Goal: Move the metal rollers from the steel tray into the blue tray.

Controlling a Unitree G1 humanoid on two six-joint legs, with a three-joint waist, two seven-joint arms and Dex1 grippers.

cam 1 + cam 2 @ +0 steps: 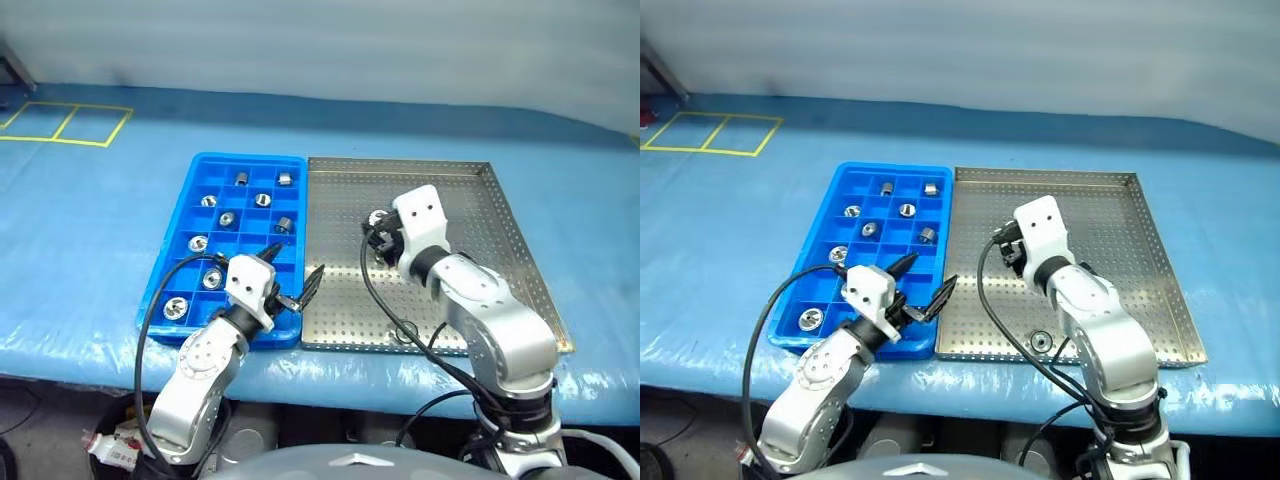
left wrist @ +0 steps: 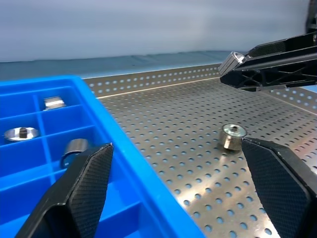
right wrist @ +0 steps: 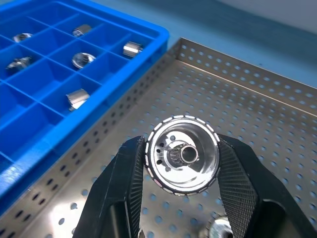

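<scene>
The steel tray (image 1: pixel 480 215) lies to the right of the blue tray (image 1: pixel 197 175), and the two touch. Several metal rollers (image 1: pixel 228 218) sit in the blue tray's compartments. My right gripper (image 3: pixel 181 148) hangs above the steel tray's left part, shut on one metal roller (image 3: pixel 168 166) whose hollow end faces the camera. Two rollers lie loose on the steel tray, one near its front rim and one beneath my right gripper. My left gripper (image 1: pixel 300 257) is open and holds nothing, low over the seam between the two trays near their front edge.
Both trays rest on a table under a blue cover (image 1: pixel 90 250). Yellow tape squares (image 1: pixel 65 125) mark the far left corner. Black cables (image 1: pixel 150 320) loop off both arms at the table's front edge.
</scene>
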